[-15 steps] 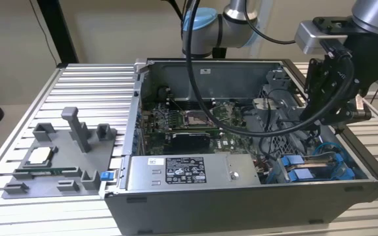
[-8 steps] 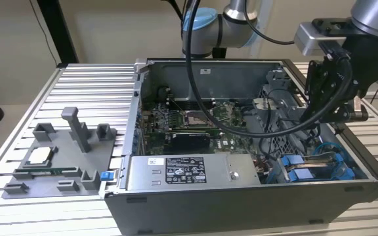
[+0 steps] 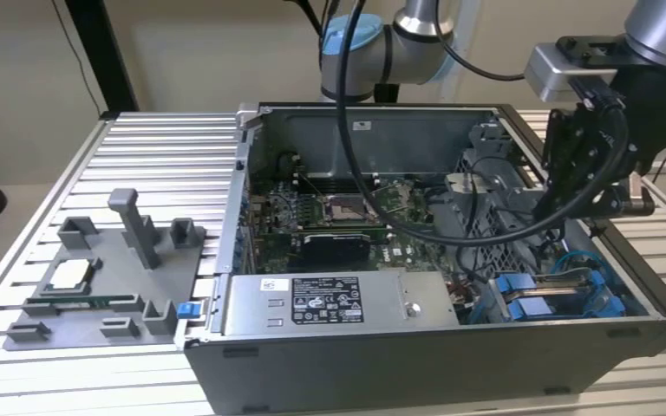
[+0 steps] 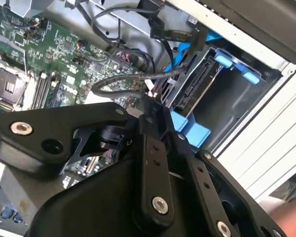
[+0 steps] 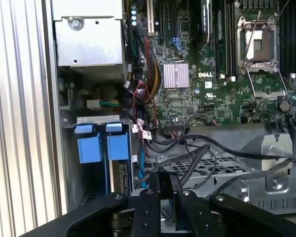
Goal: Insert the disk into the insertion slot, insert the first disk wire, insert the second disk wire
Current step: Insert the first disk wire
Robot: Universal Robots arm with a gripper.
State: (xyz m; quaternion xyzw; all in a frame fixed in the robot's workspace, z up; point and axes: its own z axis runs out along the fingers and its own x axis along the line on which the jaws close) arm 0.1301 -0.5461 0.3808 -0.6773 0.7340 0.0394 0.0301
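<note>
The disk (image 3: 530, 303) sits in its blue carrier inside the insertion slot (image 3: 613, 293), at the case corner on the exterior view's right. In the second wrist view the disk (image 4: 197, 86) stands edge-on between blue fittings in the grey slot (image 4: 246, 108). In the first wrist view the disk (image 5: 122, 180) lies below two blue tabs of the slot (image 5: 93, 119). My gripper (image 3: 574, 217) hangs over the case just beside the slot. In both wrist views the gripper (image 4: 149, 104) (image 5: 165, 183) is shut on the end of a black disk wire (image 4: 118, 81) (image 5: 187, 160), close to the disk's connector edge.
The grey box with a white sticker (image 3: 322, 303) (image 5: 89, 34) fills the case's front edge. The motherboard (image 3: 333, 212) (image 5: 212, 84) lies behind it, with loose cables across a perforated plate (image 5: 222, 165). A grey fixture tray (image 3: 90, 286) rests on the ribbed table (image 3: 159, 147).
</note>
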